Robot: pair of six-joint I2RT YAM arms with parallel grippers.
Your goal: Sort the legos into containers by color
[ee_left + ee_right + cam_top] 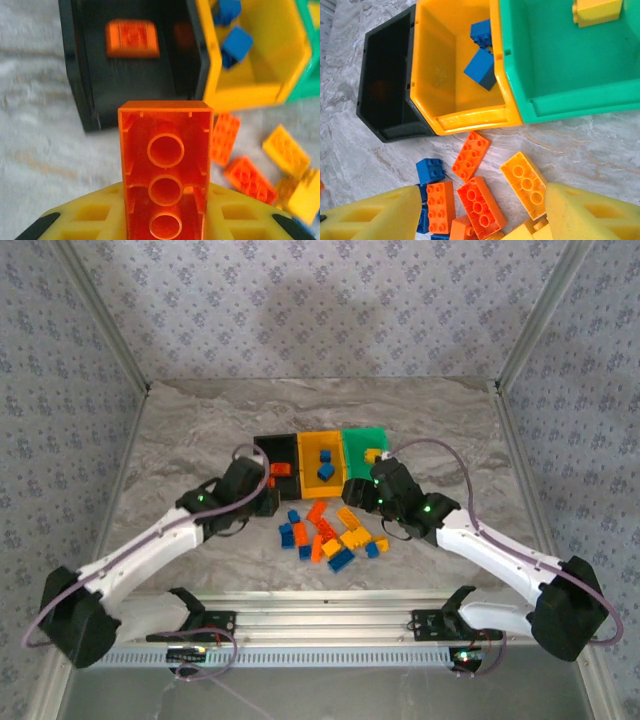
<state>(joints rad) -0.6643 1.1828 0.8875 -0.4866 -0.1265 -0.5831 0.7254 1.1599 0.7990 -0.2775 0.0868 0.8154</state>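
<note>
My left gripper (165, 200) is shut on an orange-red lego (165, 165), which stands hollow side up between the yellow pads just in front of the black container (75, 75). One orange lego (132, 38) lies inside that container. Two blue legos (481, 67) sit in the yellow-orange container (470, 120), and a yellow lego (597, 11) is in the green one (580, 105). My right gripper (482, 215) is open above the loose pile. An orange-red lego (481, 205) and a yellow one (526, 182) lie between its fingers, untouched.
Several orange, blue and yellow legos (325, 535) are scattered on the marble table (180, 430) just in front of the joined containers. A metal rail (320, 615) runs along the near edge, and patterned walls close in the back and sides.
</note>
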